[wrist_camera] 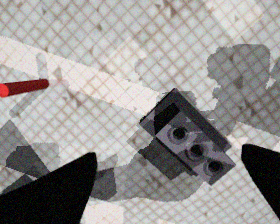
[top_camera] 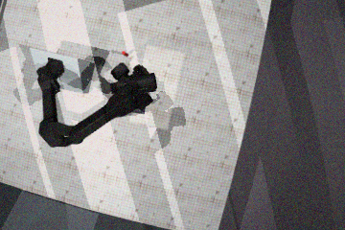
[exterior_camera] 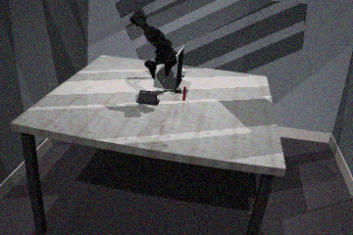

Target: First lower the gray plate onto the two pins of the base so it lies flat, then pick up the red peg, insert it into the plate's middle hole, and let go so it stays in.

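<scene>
The gray plate (wrist_camera: 188, 141), with three dark round holes, lies over the dark base (wrist_camera: 201, 121) in the wrist view. One plate end reaches past the base's lower-right end, and some base shows at the upper left. Whether the plate lies flat or which holes hold pins cannot be told. In the exterior view they form one dark block. The red peg (top_camera: 125, 54) (exterior_camera: 184, 93) (wrist_camera: 26, 87) stands upright on the table, apart from the base. My gripper (exterior_camera: 158, 75) (wrist_camera: 168, 155) is open and empty above the plate and base. In the top view the arm hides both.
A pale upright panel (exterior_camera: 179, 68) stands near the arm's foot, beyond the peg in the exterior view. The arm's elbow (top_camera: 55, 132) reaches out to one side in the top view. Striped light and shadows cross the tabletop (top_camera: 201, 160).
</scene>
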`<act>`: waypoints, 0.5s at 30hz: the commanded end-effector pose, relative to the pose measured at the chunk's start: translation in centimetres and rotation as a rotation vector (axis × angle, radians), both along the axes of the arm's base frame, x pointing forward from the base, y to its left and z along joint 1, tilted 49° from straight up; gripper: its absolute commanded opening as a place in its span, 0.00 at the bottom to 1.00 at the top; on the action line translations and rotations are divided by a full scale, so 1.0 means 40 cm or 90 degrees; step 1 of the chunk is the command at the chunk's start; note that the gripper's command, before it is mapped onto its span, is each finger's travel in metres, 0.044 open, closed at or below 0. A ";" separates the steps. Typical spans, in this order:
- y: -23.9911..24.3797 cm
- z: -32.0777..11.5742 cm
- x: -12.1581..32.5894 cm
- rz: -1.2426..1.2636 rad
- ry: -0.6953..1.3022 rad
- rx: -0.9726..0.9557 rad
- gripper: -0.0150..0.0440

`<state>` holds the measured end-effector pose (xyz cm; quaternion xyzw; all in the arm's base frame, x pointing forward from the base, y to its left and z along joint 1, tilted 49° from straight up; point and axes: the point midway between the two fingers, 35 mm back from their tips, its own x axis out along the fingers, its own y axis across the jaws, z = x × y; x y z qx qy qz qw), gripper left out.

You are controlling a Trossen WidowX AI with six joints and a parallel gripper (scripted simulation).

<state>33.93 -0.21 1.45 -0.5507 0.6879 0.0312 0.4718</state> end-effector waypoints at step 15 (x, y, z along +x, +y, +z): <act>0.158 -0.207 -0.154 -0.561 -0.576 0.035 1.00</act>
